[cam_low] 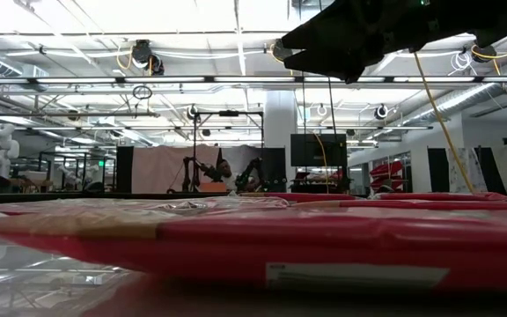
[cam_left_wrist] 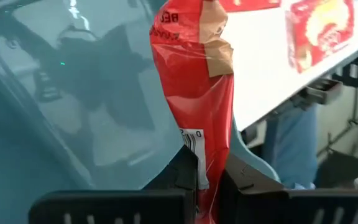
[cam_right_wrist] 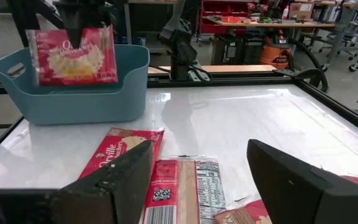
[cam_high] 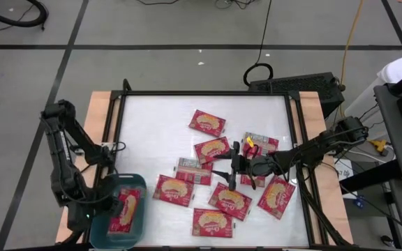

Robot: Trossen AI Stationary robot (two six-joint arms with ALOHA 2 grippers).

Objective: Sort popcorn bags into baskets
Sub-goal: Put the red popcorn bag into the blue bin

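Observation:
The teal-blue basket [cam_high: 144, 202] stands at the table's near left corner. My left gripper [cam_high: 114, 208] is over it, shut on a red popcorn bag [cam_high: 125, 210]; the right wrist view shows that bag [cam_right_wrist: 73, 56] hanging upright at the basket [cam_right_wrist: 73, 99]. Several more bags lie flat across the middle of the table, among them one [cam_high: 207, 123] toward the far edge and a grey-white back [cam_high: 194, 171]. My right gripper [cam_high: 232, 167] hovers open above the middle bags. Its fingers are well above the bags without touching them. My left gripper pinches the red bag between its two fingers [cam_left_wrist: 182, 171] at one end, by the barcode [cam_left_wrist: 194, 146]. The fingers come from above, pointing down. The bag hangs below them, upright and lifted clear, over the inside of the basket [cam_left_wrist: 73, 93].
A black frame [cam_high: 201, 93] rims the white table top. Bags crowd the near right half [cam_high: 276, 196], [cam_high: 211, 222], [cam_high: 174, 189]. White surface shows toward the far left [cam_high: 152, 125]. In the low view a bag [cam_low: 324, 246] fills the foreground under my right arm [cam_low: 359, 35].

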